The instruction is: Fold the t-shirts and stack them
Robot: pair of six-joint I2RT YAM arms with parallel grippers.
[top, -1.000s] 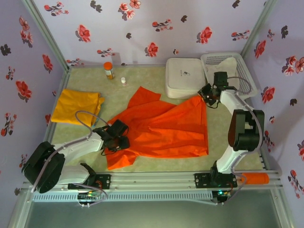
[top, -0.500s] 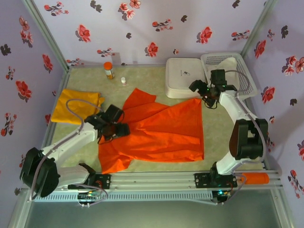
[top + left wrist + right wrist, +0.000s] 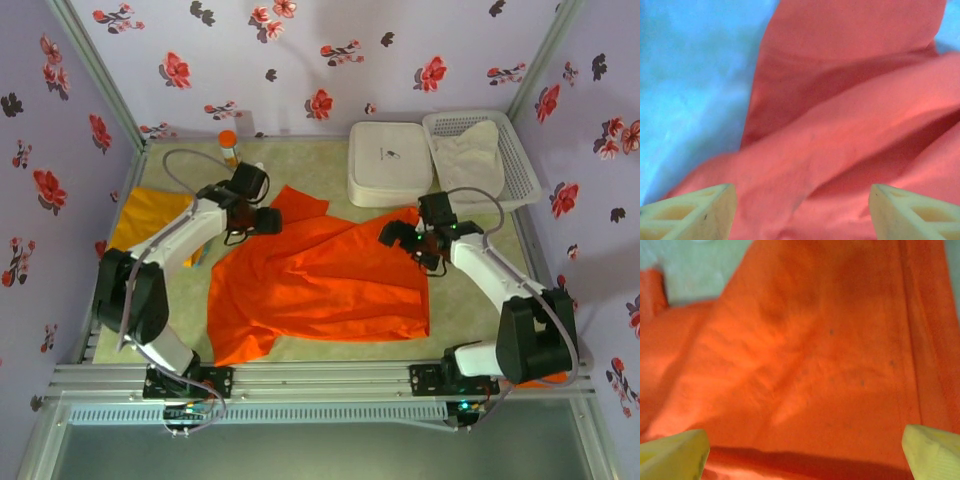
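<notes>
Top external: red tee [image 3: 320, 290] lies spread mid tabletop [image 3: 470, 290], yellow tee [image 3: 140, 212] at left edge. Left claw [image 3: 265, 222] and right claw [image 3: 392, 238] both spread, empty, above red tee. Step seems flattening. Next you pinch edges for fold.

a pale green marbled table top [image 3: 320, 165] sits inside lilac walls [image 3: 300, 60] printed with red and dark flowers. at the far edge stands a small bottle [image 3: 229, 145] with an orange cap. far right lies a flat white case [image 3: 388, 165], lid shut. just beside it is a white mesh basket [image 3: 515, 150] holding a crumpled white cloth [image 3: 465, 150]. a metal rail [image 3: 320, 375] runs along the near edge.
</notes>
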